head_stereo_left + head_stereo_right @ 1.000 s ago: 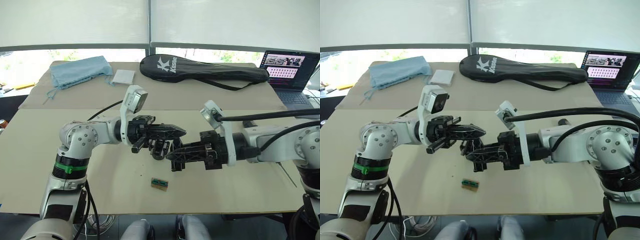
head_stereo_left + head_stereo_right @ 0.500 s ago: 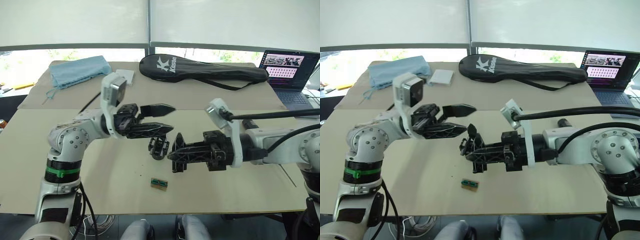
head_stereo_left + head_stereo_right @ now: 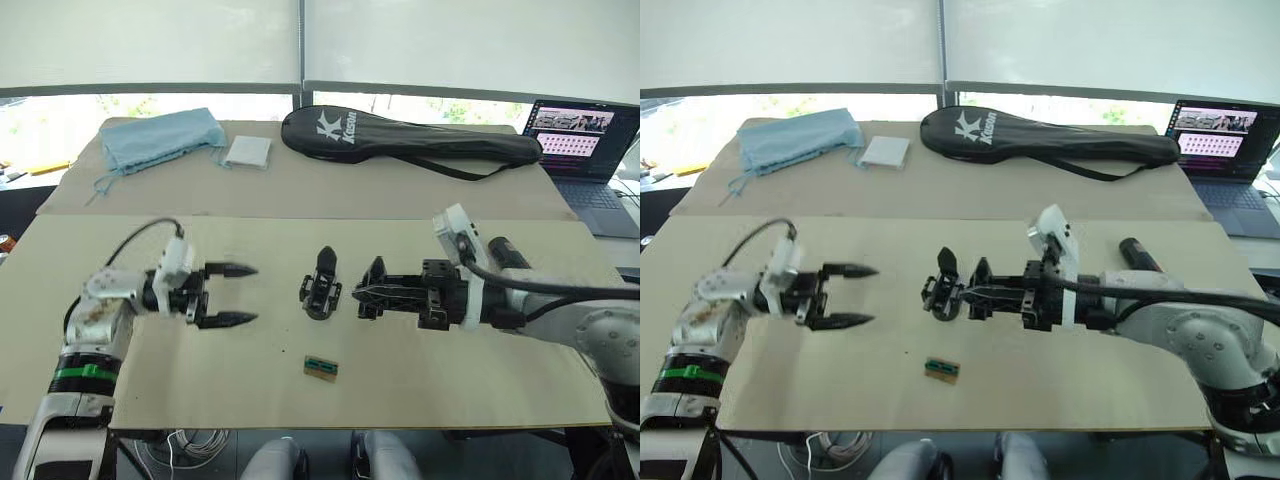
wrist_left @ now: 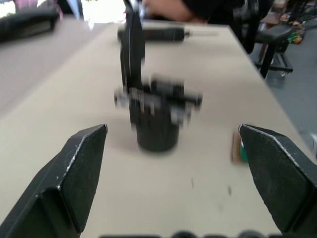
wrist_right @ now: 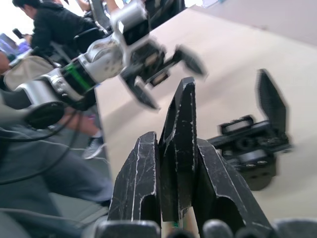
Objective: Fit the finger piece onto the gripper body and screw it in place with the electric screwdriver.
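My left claw (image 3: 238, 294) hovers low over the table (image 3: 450, 370), its two fingers spread wide and empty, pointing toward the gripper body (image 3: 320, 288). The gripper body stands upright at mid-table, one pointed finger rising from it. My right claw (image 3: 368, 292), just beside the gripper body on its other side, is pressed together on the finger piece (image 5: 179, 144), whose tapered tip projects between my fingers. The electric screwdriver (image 3: 1137, 254) lies on the table behind my right arm.
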Tool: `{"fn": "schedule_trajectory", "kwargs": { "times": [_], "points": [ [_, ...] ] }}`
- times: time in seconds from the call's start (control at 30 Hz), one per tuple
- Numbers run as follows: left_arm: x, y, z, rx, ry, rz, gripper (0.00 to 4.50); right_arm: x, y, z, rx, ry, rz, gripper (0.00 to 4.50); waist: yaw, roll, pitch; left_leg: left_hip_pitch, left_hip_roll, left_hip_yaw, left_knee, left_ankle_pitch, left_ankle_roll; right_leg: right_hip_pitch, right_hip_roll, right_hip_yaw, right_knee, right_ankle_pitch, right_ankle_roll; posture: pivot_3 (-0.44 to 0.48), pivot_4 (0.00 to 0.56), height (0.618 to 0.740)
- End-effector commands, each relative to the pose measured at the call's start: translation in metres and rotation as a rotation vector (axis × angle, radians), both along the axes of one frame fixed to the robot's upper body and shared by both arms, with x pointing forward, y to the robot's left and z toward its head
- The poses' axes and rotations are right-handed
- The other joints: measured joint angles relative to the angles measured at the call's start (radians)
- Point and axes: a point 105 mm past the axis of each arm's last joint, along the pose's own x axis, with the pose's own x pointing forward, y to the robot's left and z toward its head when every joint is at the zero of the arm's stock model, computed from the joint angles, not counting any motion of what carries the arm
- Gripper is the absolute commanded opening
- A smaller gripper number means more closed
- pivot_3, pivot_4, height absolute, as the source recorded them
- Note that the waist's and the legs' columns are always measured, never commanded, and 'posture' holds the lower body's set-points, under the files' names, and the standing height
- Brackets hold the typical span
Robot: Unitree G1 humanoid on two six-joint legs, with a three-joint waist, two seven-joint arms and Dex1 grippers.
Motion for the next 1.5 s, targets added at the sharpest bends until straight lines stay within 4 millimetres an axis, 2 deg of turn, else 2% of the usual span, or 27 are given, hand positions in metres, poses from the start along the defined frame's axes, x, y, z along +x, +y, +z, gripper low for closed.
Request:
{"fn": "schedule_trajectory", "kwargs": {
  "times": [0.03, 0.2, 0.57, 0.83, 1.37, 1.47, 1.5],
  "points": [
    [0.008, -0.011, -0.006, 0.031, -0.055, -0.017, 4.50, -0.004, 0.001, 0.011, -0.002, -0.192, 0.052, 0.43, 0.004, 0.000, 0.000, -0.002, 0.000, 0.000, 0.001, 0.000, 0.001, -0.001, 0.000, 0.000, 0.000, 0.001, 0.000, 0.000, 0.150, 0.740],
    [0.021, -0.038, -0.020, 0.013, -0.092, -0.023, 4.50, -0.005, 0.003, 0.009, 0.035, -0.341, 0.100, 0.43, 0.006, -0.001, 0.000, -0.003, -0.001, 0.000, 0.003, 0.000, 0.005, -0.001, -0.001, 0.000, 0.000, 0.003, 0.002, 0.000, 0.150, 0.740],
    [0.039, -0.087, -0.039, 0.039, -0.077, -0.087, 4.50, -0.017, 0.006, -0.005, -0.001, -0.348, 0.130, 0.43, 0.005, -0.001, 0.000, -0.007, -0.002, 0.000, 0.011, -0.002, 0.008, -0.001, -0.001, -0.001, 0.000, 0.004, 0.004, 0.000, 0.150, 0.740],
    [0.048, -0.108, -0.037, 0.009, -0.077, -0.096, 4.50, -0.021, 0.006, -0.009, -0.005, -0.317, 0.118, 0.43, 0.019, -0.001, -0.001, -0.007, -0.002, -0.001, 0.013, -0.003, 0.010, -0.001, -0.002, -0.001, 0.000, 0.005, 0.005, 0.000, 0.150, 0.740],
    [0.044, -0.125, -0.037, 0.023, -0.087, -0.173, 4.50, -0.023, 0.005, -0.014, -0.022, -0.303, 0.111, 0.43, 0.019, -0.001, -0.001, -0.008, -0.003, 0.000, 0.014, -0.004, 0.011, -0.001, -0.003, 0.000, 0.000, 0.006, 0.006, 0.000, 0.150, 0.740],
    [0.044, -0.125, -0.038, 0.031, -0.089, -0.173, 3.63, -0.023, 0.004, -0.015, -0.025, -0.302, 0.113, 0.43, 0.019, -0.001, -0.001, -0.008, -0.003, -0.001, 0.014, -0.004, 0.011, -0.001, -0.003, 0.000, 0.000, 0.006, 0.006, 0.000, 0.150, 0.740],
    [0.044, -0.124, -0.039, 0.038, -0.089, -0.172, 3.14, -0.023, 0.004, -0.015, -0.026, -0.302, 0.114, 0.43, 0.019, -0.001, -0.001, -0.008, -0.003, -0.001, 0.014, -0.004, 0.011, -0.001, -0.003, 0.000, 0.000, 0.006, 0.006, 0.000, 0.150, 0.740]
  ]
}}
